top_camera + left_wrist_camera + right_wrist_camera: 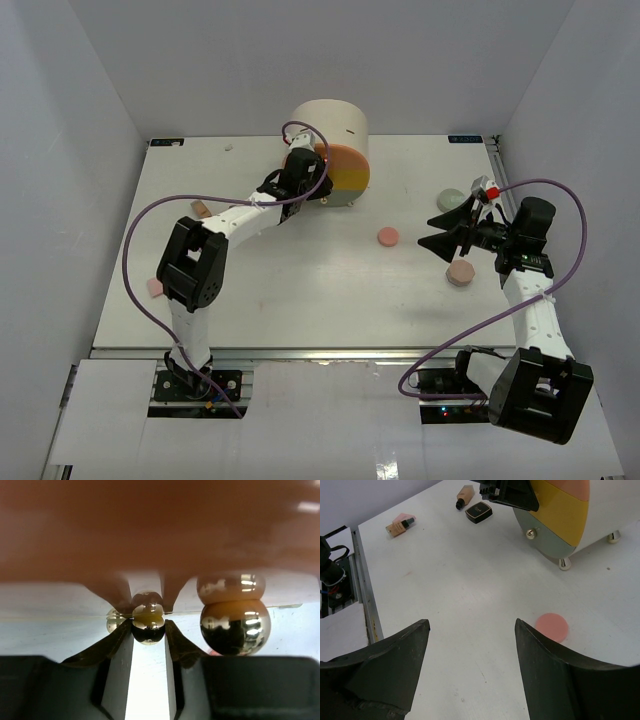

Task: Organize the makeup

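A pink round compact lies mid-table; it also shows in the right wrist view. A peach compact and a pale green compact lie at the right. A black square compact and two tan bottles lie at the left. My right gripper hovers open and empty between the right-hand compacts, its fingertips wide apart. My left gripper is at the drawer unit's striped front. Its fingers close on a small gold ball knob.
The cream cylindrical drawer unit stands at the back centre on gold ball feet. A larger gold ball sits right of the held knob. A pink item lies near the left edge. Grey walls close in the table.
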Tool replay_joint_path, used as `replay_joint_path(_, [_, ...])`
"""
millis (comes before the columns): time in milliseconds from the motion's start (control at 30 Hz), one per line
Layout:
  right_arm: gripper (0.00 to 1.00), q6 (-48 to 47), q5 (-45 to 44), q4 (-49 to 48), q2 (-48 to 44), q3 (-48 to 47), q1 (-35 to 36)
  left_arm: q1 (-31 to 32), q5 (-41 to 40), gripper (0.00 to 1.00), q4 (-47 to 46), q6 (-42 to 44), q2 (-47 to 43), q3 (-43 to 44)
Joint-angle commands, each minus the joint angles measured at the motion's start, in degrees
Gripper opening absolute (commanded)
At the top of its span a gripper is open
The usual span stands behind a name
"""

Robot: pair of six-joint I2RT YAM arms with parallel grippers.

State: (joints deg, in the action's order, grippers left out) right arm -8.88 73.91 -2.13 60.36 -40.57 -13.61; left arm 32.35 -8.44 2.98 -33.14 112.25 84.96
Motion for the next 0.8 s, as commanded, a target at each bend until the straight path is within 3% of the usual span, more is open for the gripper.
replay_joint_path(0, [0.75, 0.6, 1.8, -2.4, -0.3, 0.6, -0.7, -0.1, -0.6, 0.28, -0.3, 0.8, -0.9, 2.2])
replay_joint_path(133, [0.75, 0.6, 1.7, -2.4, -0.4, 0.7, -1.0, 0.0, 0.9, 0.17, -1.1, 0.5, -3.7, -1.7])
replay_joint_path(267, [0.75, 0.6, 1.8, -2.2, -0.6, 0.9, -1.3, 0.4, 2.6, 0.14, -3.6, 0.0, -9.6, -9.9])
replay_joint_path(500, [0.75, 0.4, 1.3, -2.0, -0.3, 1.2, -1.4, 1.4, 6.5, 0.13, -6.3, -1.1, -20.3, -22.6])
replay_joint_path(767, [0.76, -0.7, -0.1, -1.3, -0.8, 2.0, -1.4, 1.8, 8.3, 0.14, -7.1, -2.1, -24.2, -26.7])
